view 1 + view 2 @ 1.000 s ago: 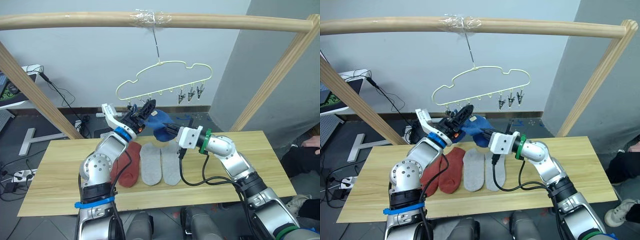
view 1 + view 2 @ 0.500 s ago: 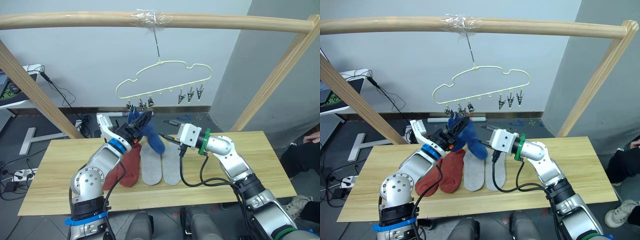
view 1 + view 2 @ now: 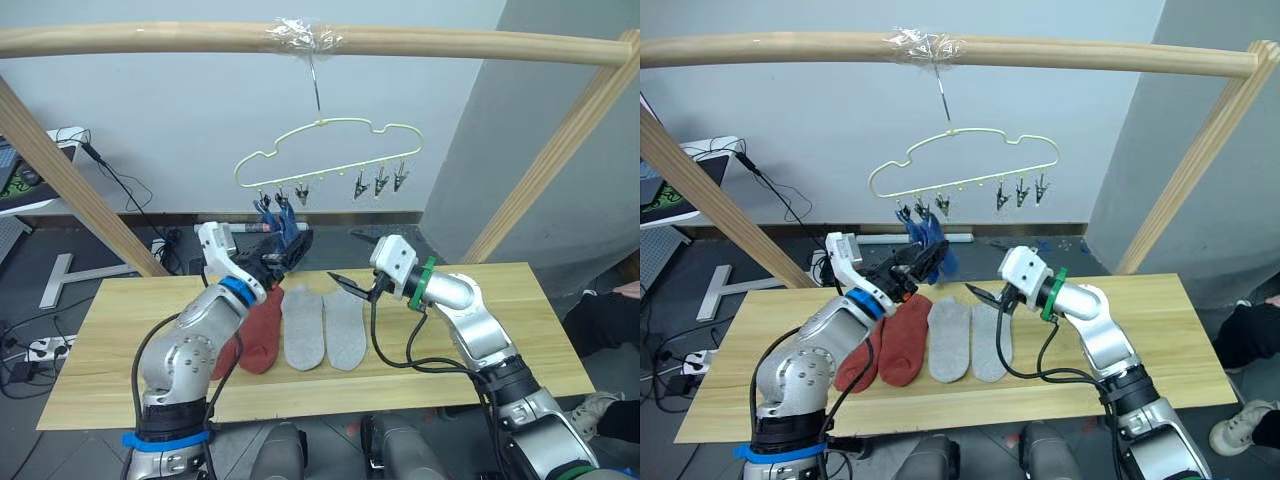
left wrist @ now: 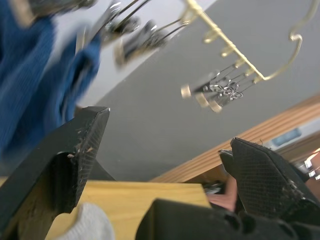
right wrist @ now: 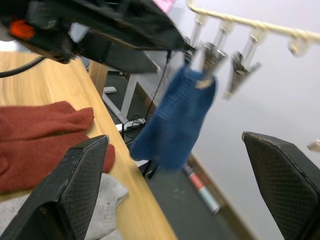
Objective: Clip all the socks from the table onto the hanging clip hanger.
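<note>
1. We count four socks flat on the bench (image 3: 520,340): two rust-red socks (image 3: 262,325) at the robot's left, touching each other, and two light grey socks (image 3: 325,327) side by side just right of them.
2. Blue socks (image 3: 925,235) hang from the left-hand clips of the clip hanger (image 3: 330,155); we cannot tell whether one or two.
3. We count six clips on the hanger, three at the left, two of them holding blue fabric, and three bare clips (image 3: 379,183) at the right.
4. The left gripper (image 3: 285,250) sits just below the hanging blue fabric; in its wrist view the fingers (image 4: 65,165) stand wide apart with nothing between them.
5. The right gripper (image 3: 345,282) hovers above the grey socks, spread wide and empty.
6. The right wrist view shows the blue sock (image 5: 175,120) pinched in a clip, a detail that is small in the head views.
</note>
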Action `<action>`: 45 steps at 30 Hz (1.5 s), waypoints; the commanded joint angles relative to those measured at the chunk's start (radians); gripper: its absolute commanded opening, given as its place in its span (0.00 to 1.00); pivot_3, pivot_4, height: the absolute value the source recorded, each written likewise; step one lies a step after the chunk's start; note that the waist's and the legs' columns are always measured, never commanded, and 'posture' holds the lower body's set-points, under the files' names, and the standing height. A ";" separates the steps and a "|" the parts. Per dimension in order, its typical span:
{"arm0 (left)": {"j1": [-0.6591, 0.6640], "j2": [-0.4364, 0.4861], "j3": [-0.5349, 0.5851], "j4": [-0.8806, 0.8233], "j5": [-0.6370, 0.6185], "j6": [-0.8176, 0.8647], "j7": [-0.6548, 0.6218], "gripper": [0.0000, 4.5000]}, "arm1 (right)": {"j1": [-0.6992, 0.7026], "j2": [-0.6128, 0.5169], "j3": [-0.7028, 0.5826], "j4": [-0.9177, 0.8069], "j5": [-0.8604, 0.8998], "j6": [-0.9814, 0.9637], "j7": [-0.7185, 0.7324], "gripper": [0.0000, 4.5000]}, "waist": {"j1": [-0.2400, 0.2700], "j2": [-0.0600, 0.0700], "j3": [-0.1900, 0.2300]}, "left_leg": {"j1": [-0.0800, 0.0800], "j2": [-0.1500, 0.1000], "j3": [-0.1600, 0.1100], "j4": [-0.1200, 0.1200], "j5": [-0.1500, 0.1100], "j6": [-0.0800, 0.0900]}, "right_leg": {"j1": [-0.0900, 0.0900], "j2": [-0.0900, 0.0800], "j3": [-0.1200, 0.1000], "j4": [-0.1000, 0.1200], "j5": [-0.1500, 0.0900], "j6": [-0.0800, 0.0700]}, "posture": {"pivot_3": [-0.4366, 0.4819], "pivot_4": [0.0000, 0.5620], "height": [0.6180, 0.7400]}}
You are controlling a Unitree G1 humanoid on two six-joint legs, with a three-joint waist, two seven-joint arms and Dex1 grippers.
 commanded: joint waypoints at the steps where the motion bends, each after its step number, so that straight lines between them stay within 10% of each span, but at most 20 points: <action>1: -0.006 0.028 -0.074 -0.040 0.131 -0.117 -0.060 0.96 | 0.007 -0.003 -0.071 -0.087 0.084 0.089 -0.003 1.00 | 0.000 0.000 0.000 | -0.001 0.000 0.000 0.000 0.000 0.000 | -0.001 0.000 0.000 0.000 0.000 0.000 | 0.54 0.33 1.00; 9: -0.023 -0.018 -0.126 0.009 0.272 -0.216 -0.033 0.49 | -0.006 -0.034 -0.176 -0.152 0.169 0.196 -0.025 1.00 | 0.002 0.001 0.001 | -0.004 0.000 0.000 0.000 0.000 0.000 | -0.002 0.000 -0.001 -0.003 0.000 0.000 | 0.52 0.33 1.00; 45: -0.275 -0.107 -0.109 0.426 0.485 -0.498 -0.026 0.49 | -0.079 -0.040 -0.208 -0.261 0.247 0.266 -0.058 1.00 | 0.002 0.001 0.001 | -0.008 0.000 -0.003 0.000 0.000 0.001 | -0.002 0.000 -0.004 -0.007 0.004 -0.003 | 0.47 0.33 1.00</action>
